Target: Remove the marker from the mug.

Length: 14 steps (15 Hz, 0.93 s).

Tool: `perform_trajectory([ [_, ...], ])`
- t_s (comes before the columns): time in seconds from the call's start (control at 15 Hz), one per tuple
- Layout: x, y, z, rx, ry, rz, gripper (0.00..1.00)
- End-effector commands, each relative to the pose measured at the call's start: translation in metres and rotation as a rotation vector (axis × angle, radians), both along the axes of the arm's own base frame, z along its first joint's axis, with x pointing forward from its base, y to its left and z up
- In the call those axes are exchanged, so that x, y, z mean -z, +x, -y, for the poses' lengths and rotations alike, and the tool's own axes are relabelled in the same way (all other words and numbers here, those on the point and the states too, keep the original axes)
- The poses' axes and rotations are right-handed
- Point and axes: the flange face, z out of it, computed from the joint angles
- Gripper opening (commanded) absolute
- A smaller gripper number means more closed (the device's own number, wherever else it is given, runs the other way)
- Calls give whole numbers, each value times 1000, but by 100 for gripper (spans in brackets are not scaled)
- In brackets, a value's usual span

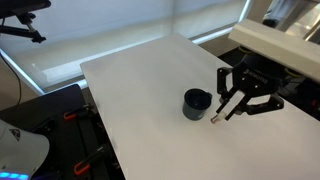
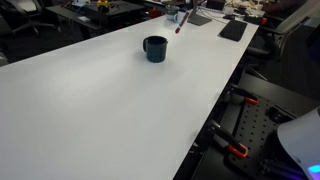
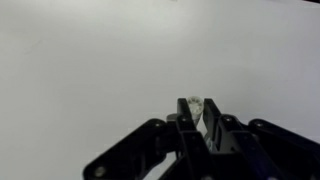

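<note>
- The gripper (image 1: 235,100) was clamped shut on the reddish marker (image 1: 222,113), holding it tilted.
- The black mug (image 1: 196,103) stood just beside it on the white table (image 1: 140,90).

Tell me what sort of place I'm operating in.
Likely an office or lab: a long white table, window blinds behind it, and cluttered desks beyond the mug.

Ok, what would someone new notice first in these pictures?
The black mug standing alone on the big white table draws the eye first. Just beside it, the jaws are shut on the marker, which is held clear of the mug, tilted, with its reddish end toward the table.
</note>
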Motion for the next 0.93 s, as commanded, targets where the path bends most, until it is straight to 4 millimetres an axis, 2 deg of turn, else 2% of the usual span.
perform_trajectory([
  [0.0, 9, -30, 3, 16, -12, 11, 5],
  [0.47, 52, -68, 13, 17, 23, 8, 5],
  [0.87, 83, -84, 3, -20, 67, -4, 5],
])
